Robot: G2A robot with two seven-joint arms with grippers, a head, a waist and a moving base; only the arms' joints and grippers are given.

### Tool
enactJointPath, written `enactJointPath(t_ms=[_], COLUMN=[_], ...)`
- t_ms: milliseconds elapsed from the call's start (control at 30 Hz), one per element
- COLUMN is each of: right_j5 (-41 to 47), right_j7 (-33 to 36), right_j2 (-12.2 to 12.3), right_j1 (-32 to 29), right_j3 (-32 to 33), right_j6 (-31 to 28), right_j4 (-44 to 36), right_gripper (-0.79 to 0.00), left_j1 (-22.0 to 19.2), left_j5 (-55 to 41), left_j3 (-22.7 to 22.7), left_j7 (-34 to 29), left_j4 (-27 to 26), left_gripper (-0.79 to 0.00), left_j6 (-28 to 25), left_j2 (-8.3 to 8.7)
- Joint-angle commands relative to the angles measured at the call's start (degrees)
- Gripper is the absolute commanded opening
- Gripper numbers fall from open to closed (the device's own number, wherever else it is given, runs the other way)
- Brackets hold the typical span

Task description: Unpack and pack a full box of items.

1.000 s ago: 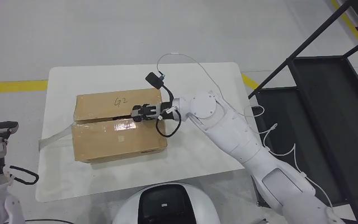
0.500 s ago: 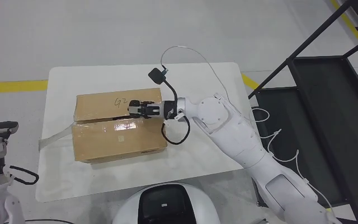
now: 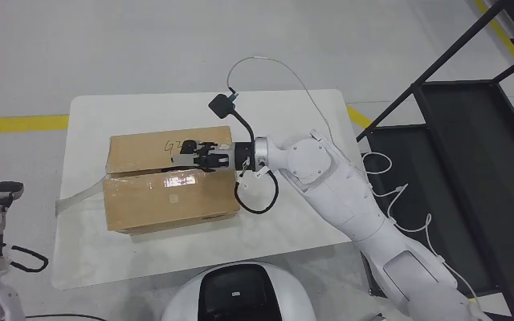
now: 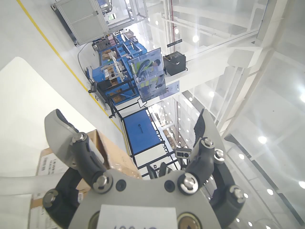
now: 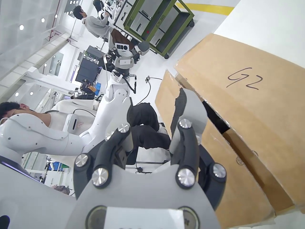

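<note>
Top view: right jaws apart over box (image 3: 169,201) flap seam.

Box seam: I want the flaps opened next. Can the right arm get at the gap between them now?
Probably yes: the right gripper is open over the box top, right beside the gap, with nothing between.

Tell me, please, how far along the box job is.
Done: nothing seems unpacked; the box sits on the table, flaps nearly shut, a dark gap between them. In hand: the right gripper, jaws open, is at that gap. Left: opening flaps, emptying, repacking.
</note>
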Motion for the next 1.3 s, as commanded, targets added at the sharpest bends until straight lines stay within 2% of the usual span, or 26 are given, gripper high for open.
enactJointPath(t_ms=[0,100,133,233,433,567,767,933,1267], right_j5=[-2.33,-3.73,-4.16,-4.7,-2.86,-2.55,-2.89,-2.86,-3.11], right_j7=[-0.36,-0.35,-0.03,1.14,0.16,-0.27,0.28,0.46,0.15], right_j2=[0.16,0.39,0.49,0.73,1.04,1.34,1.78,1.9,1.71], right_j1=[-0.07,-0.9,-1.17,-1.89,-3.67,-4.87,-5.93,-5.88,-4.58], right_j3=[0.23,0.58,0.69,0.9,2.31,3.38,4.6,4.76,3.56], right_j6=[0.11,-0.16,-0.55,-0.86,-2.71,-3.35,-3.02,-2.43,-1.05], right_j4=[-1.13,-3.24,-3.81,-4.67,-5.5,-6.8,-8.26,-8.73,-8.72], right_gripper=[-0.262,-0.028,-0.003,0.0,0.0,0.0,0.0,0.0,0.0], left_j1=[-0.4,0.05,0.58,2.63,6.44,7.97,7.28,6.03,-0.73], left_j5=[1.06,3.54,4.54,5.05,-6.69,-9.98,-12.4,-15.87,-19.76], left_j3=[-1.43,-2.33,-2.41,-1.17,2.87,5.37,8.55,9.65,9.86], left_j7=[1.28,3.37,4.04,5.44,3.0,2.51,4.64,5.62,6.96], left_j4=[3.01,5.4,5.83,6.34,2.97,0.22,-0.06,1.66,7.15], left_gripper=[0.0,0.0,0.0,0.0,0.0,0.0,0.0,0.0,0.0], left_j6=[0.57,2.69,3.71,6.96,13.57,17.04,22.15,25.56,31.0], left_j2=[0.13,0.15,0.1,-0.29,-1.36,-1.78,-2.12,-2.27,-1.89])
